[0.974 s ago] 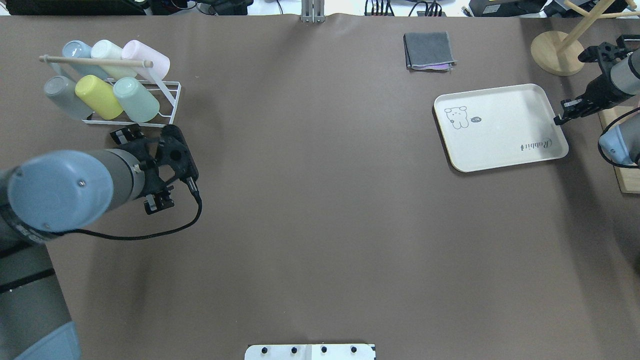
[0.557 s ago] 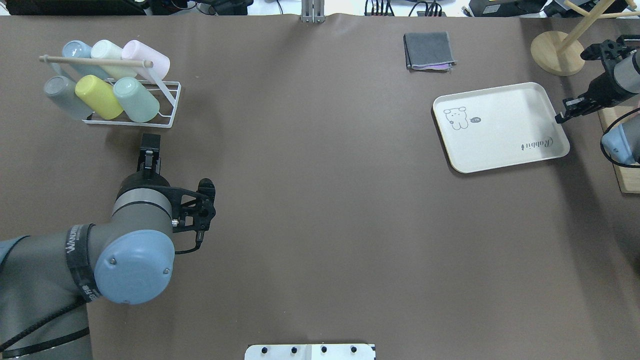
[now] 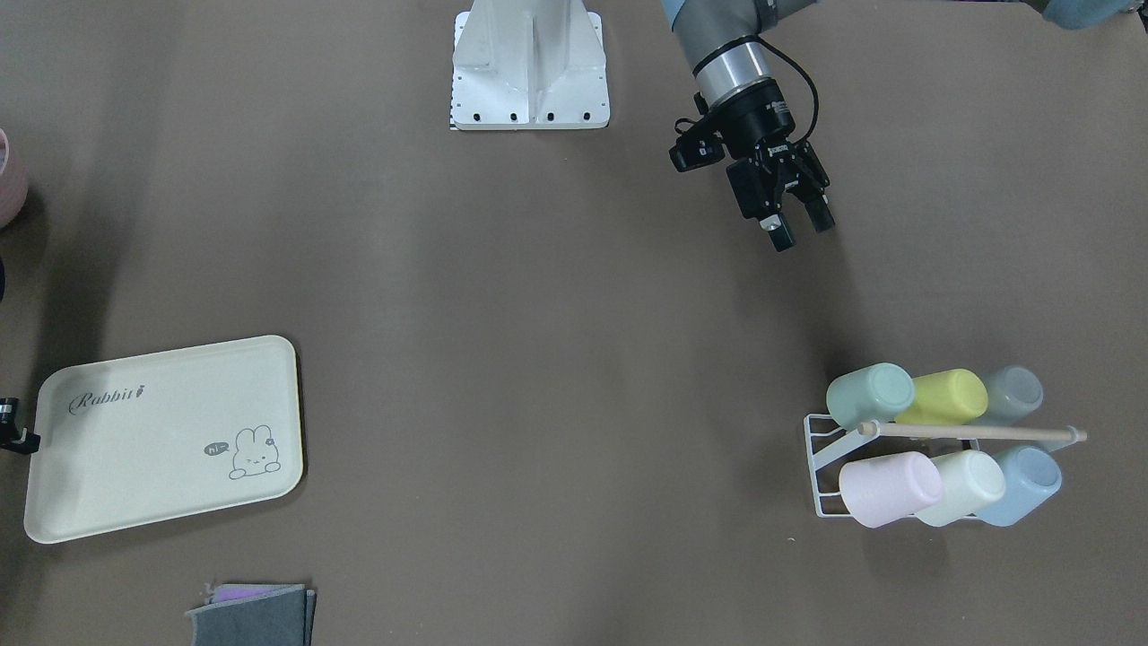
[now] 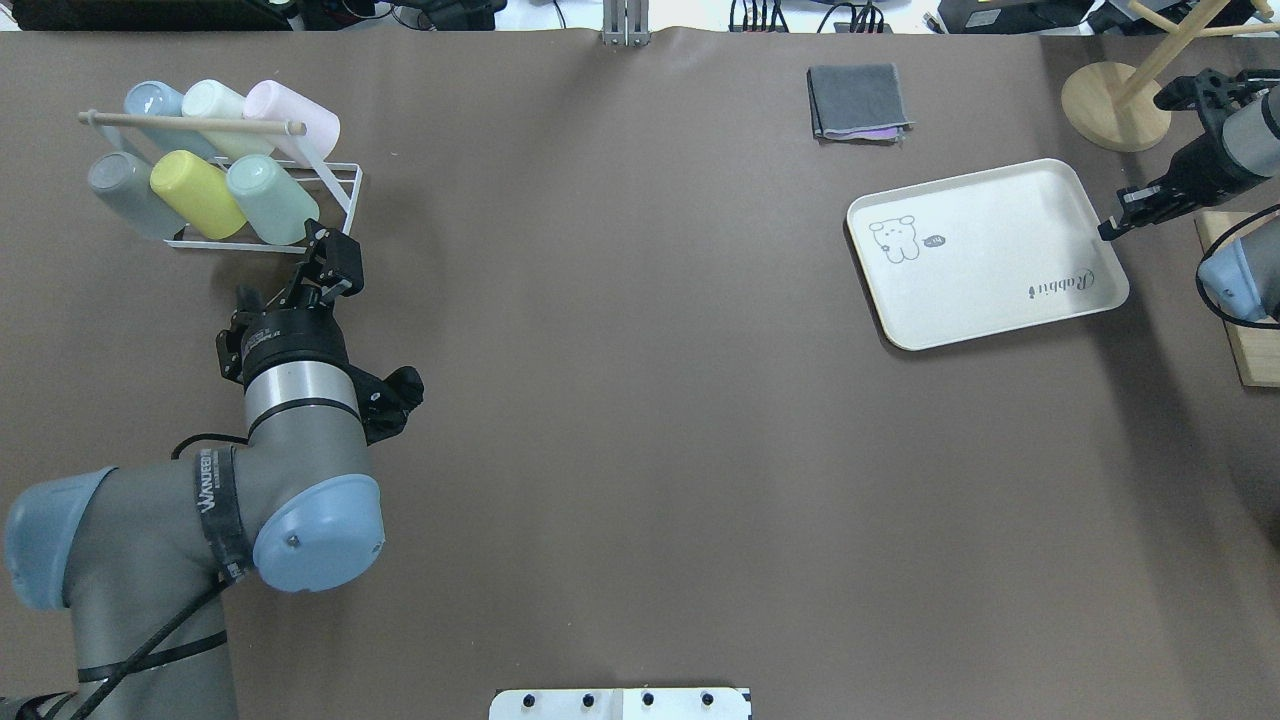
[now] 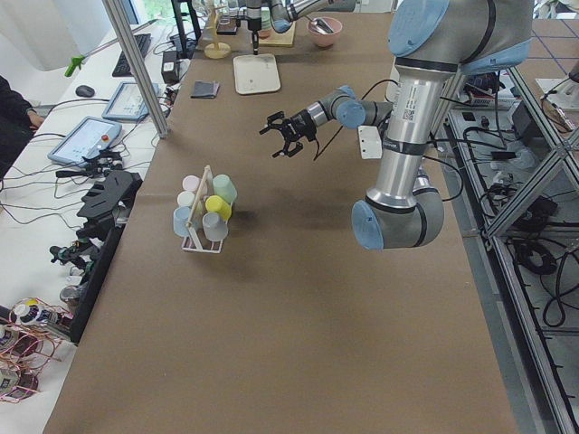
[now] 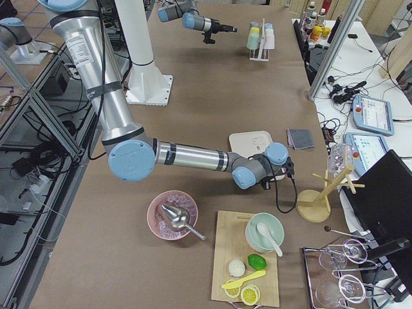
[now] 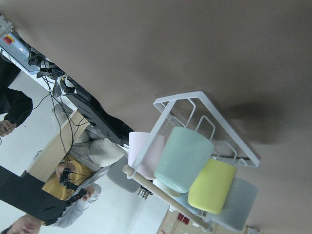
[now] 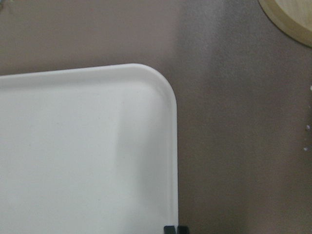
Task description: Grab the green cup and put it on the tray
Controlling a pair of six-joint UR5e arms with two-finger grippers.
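Note:
The green cup lies on its side in the near right slot of a white wire rack; it also shows in the front view and the left wrist view. My left gripper is open and empty, just short of the rack and pointing at it; in the front view its fingers stand apart. The cream tray is at the far right. My right gripper is shut on the tray's rim, with its fingertips close together at the tray's edge.
The rack also holds a yellow-green cup, a grey cup, and blue, cream and pink cups behind a wooden rod. A folded grey cloth, a wooden stand and a wooden board lie near the tray.
My left arm has swung round, and its gripper now points at the rack from close by. The tray has been lifted a little and moved to the left with the right gripper on its rim.

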